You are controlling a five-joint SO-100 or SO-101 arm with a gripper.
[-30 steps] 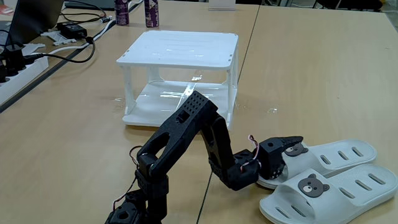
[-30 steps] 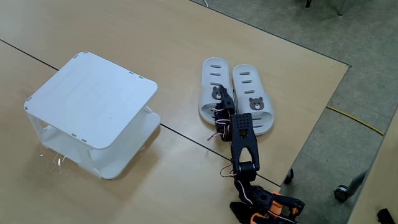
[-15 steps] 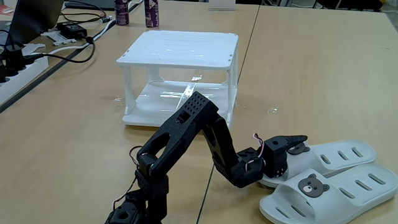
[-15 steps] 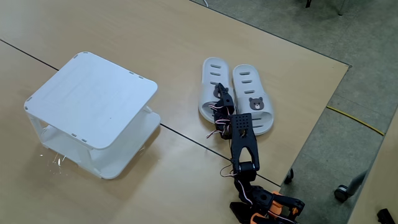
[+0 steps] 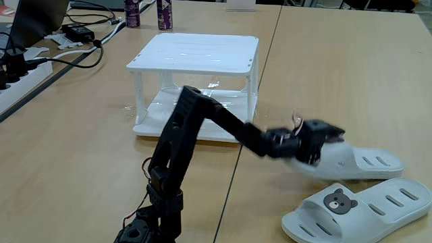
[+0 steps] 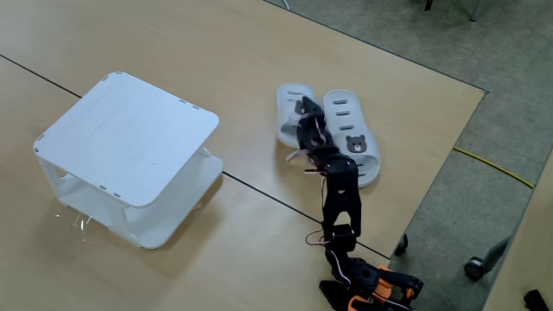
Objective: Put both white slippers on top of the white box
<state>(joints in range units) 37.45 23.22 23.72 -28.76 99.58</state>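
With the gripper clamped on the strap of one white slipper, raised beside its mate and well short of the white box, you risk it slipping free.

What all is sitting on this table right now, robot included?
White slippers: two, pale grey-white; one lifted at its strap, one flat on the table.
White box: one, white two-tier stand, mid-table, nothing on top.
Bottles: two, purple, far table edge.
Power strip and cables: white and black, far left in a fixed view.
Table: one, light wood.
Arm: one, black.
Gripper: one, black, clamped on the lifted slipper.
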